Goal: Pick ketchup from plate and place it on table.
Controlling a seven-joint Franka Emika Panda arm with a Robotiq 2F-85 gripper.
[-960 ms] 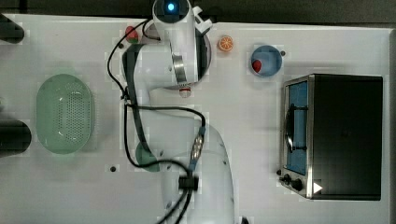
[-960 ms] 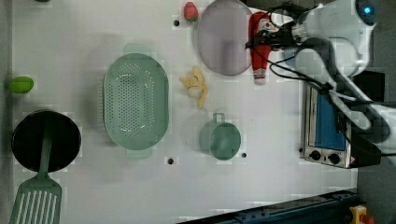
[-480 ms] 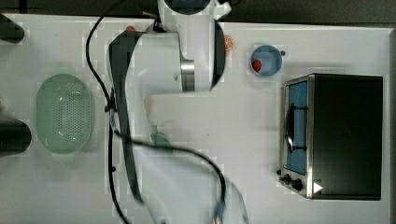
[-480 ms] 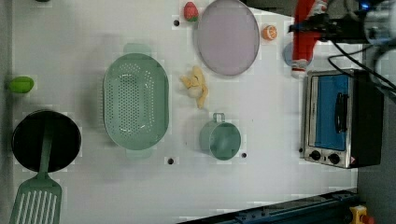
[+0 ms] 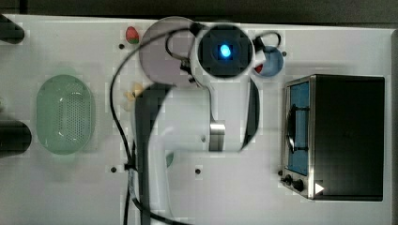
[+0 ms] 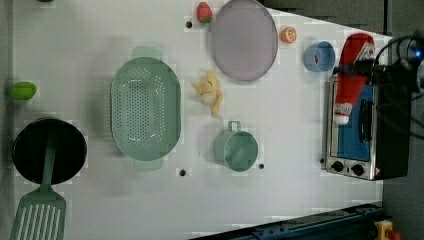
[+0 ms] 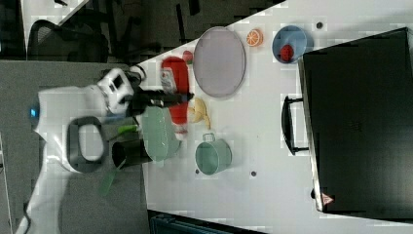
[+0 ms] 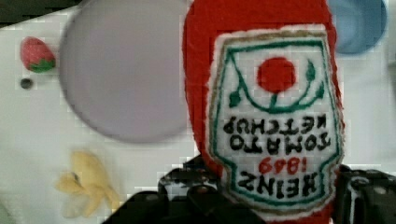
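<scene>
Ketchup (image 6: 351,75) is clamped in the jaws of the gripper (image 7: 168,100), lifted clear of the bare plate (image 6: 244,40). Pickup looks done; lowering it onto the counter (image 6: 280,130) and releasing remains.

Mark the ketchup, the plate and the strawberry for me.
ketchup (image 6: 353,65), left view, on its red body.
plate (image 6: 244,39), left view, on its bare middle.
strawberry (image 6: 203,12), left view, on its red flesh.
</scene>
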